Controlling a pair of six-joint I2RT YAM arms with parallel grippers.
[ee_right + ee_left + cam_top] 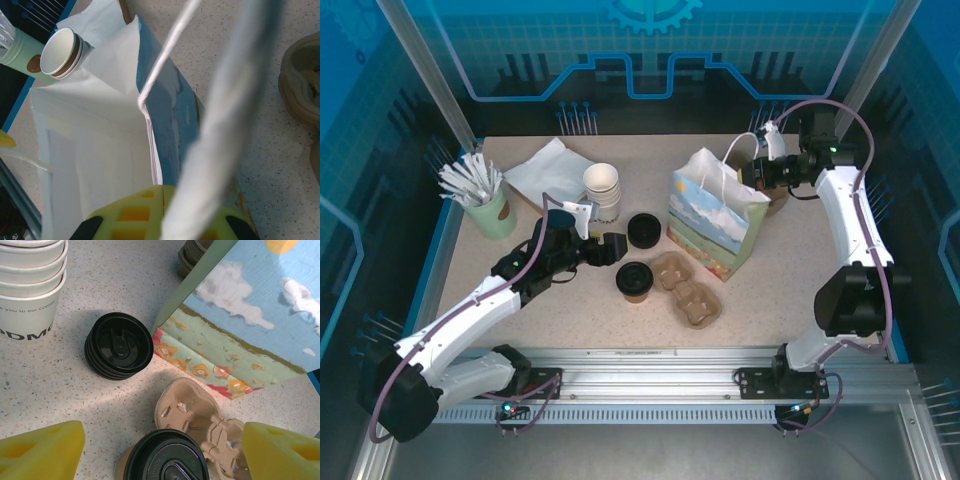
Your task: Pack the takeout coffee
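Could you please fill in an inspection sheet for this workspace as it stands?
Surface: speckled table, no spills seen.
Job's things: takeout coffee lidded, upright, beside the pulp carrier; gift bag upright, open.
Clutter: lid stack, white cups, napkins, green cup of white sticks.
End effectors: left end effector open, near the coffee; right end effector at the bag's top, grip unclear.
Cables: cable loops above the right arm, clear of the table's things.
Surroundings: blue panels, aluminium frame rail.

Lids (643,229), cups (602,190), carrier (686,287), apparently stirrers (470,178).
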